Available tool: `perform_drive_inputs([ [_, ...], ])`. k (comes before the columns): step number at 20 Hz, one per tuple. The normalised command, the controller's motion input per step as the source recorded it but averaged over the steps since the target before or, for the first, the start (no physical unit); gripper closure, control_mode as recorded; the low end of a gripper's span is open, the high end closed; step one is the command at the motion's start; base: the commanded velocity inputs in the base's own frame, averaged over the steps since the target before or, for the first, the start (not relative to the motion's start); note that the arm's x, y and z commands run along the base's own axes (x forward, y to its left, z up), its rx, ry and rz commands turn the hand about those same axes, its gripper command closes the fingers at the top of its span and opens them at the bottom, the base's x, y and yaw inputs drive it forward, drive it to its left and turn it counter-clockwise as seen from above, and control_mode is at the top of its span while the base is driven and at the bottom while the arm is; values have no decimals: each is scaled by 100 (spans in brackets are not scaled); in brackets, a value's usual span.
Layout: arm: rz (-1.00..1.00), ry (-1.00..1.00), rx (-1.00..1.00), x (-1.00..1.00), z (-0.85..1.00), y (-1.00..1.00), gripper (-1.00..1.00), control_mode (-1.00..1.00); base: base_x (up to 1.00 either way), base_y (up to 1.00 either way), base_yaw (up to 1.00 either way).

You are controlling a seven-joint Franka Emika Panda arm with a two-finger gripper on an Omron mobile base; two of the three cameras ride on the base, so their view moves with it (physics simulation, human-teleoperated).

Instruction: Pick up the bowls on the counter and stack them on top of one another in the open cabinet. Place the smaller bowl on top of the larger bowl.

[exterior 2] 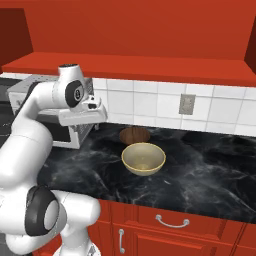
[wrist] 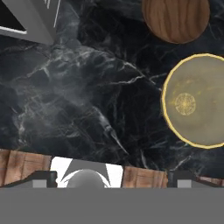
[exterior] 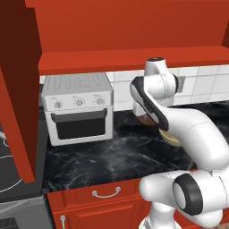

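Observation:
On the black marble counter [exterior 2: 200,172] the dark brown smaller bowl [exterior 2: 134,135] sits just behind the pale tan larger bowl [exterior 2: 143,158]; they stand close together. From above, the brown bowl [wrist: 176,18] and the tan bowl [wrist: 197,100] lie at the right. My gripper [wrist: 113,179] hangs high over bare counter to the left of both bowls, open, with nothing between its fingers. In the right base view the gripper [exterior 2: 85,119] is level with the toaster oven's top. The arm hides most of both bowls in the left base view. The red cabinet shelf [exterior 2: 140,67] runs overhead.
A white toaster oven [exterior: 78,107] stands on the counter at the left, under the shelf. The cabinet's dark red door [exterior: 18,103] hangs open at the far left, above a stove [exterior: 9,152]. Red drawers [exterior 2: 172,220] are below the counter. An outlet [exterior 2: 187,104] is on the tiled wall.

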Motion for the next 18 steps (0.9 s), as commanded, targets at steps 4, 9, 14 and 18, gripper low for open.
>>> perform_drive_inputs([
  [4,6,4,-5,2,-26,-19,-100,-100,0,0,0],
  [9,7,-4,-3,0,-20,-15,-100,-100,0,0,0],
  [14,9,-15,0,0,-13,-2,-100,-100,0,0,0],
  [18,7,-10,-1,0,-14,0,-100,-100,0,0,0],
])
